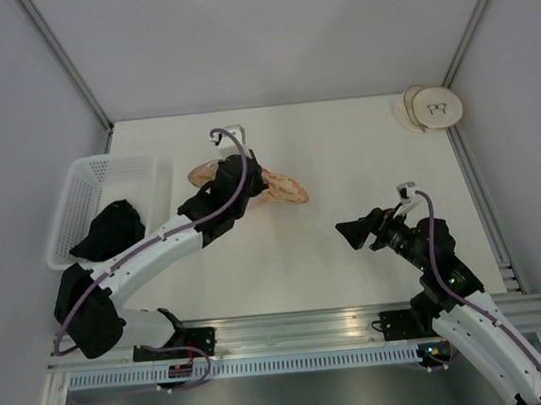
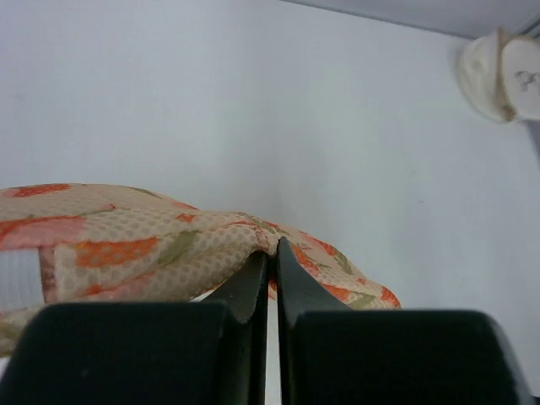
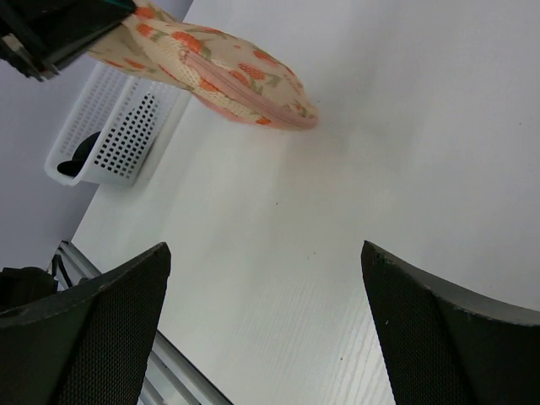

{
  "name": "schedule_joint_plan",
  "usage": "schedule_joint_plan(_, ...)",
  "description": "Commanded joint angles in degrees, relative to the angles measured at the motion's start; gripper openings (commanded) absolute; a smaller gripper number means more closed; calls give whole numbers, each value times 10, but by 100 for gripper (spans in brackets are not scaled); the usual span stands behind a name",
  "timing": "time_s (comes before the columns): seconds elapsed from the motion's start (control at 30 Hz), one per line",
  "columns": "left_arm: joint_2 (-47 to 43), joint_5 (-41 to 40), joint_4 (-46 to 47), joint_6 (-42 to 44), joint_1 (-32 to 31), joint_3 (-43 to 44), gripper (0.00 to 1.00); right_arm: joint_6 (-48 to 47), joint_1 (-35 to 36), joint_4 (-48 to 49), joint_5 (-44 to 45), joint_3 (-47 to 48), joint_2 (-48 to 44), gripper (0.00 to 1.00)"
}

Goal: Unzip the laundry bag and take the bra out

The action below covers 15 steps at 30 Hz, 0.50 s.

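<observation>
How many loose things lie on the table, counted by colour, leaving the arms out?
Peach, patterned: 1, the laundry bag
White: 1, the lattice basket
Black: 1, the cloth in that basket
Cream: 1, the round item at the far corner
Total: 4

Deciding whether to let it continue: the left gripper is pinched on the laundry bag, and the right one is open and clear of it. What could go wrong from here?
1. The left gripper is shut on a fold of the laundry bag with its fingertips only, so the fabric may slip out.
2. The zip trim looks closed and the open right gripper is apart from the bag, so pulling now would likely drag the whole bag.
</observation>
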Motion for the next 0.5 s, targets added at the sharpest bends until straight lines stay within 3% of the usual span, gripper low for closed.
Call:
schedule_joint_plan(0.0,39,-131,-194,220,-56,80,2,-17,2,-36,45,41,-15,98)
schedule_joint_plan(0.03,56,-186,-214,240,-71,109,2,-18,2,-44,53,50,-18,98)
schedule_joint_plan(0.17,171,-267,-362,315,-125,194,2,-24,2,-79,88,75,-38,98)
schedule_joint_plan(0.27,242,-284,-422,339,-163,245,2,-33,2,-105,112,90,-47,98)
schedule_joint_plan(0.47,281,-254,-422,408,-187,277,2,-32,2,-127,122,102,-54,98)
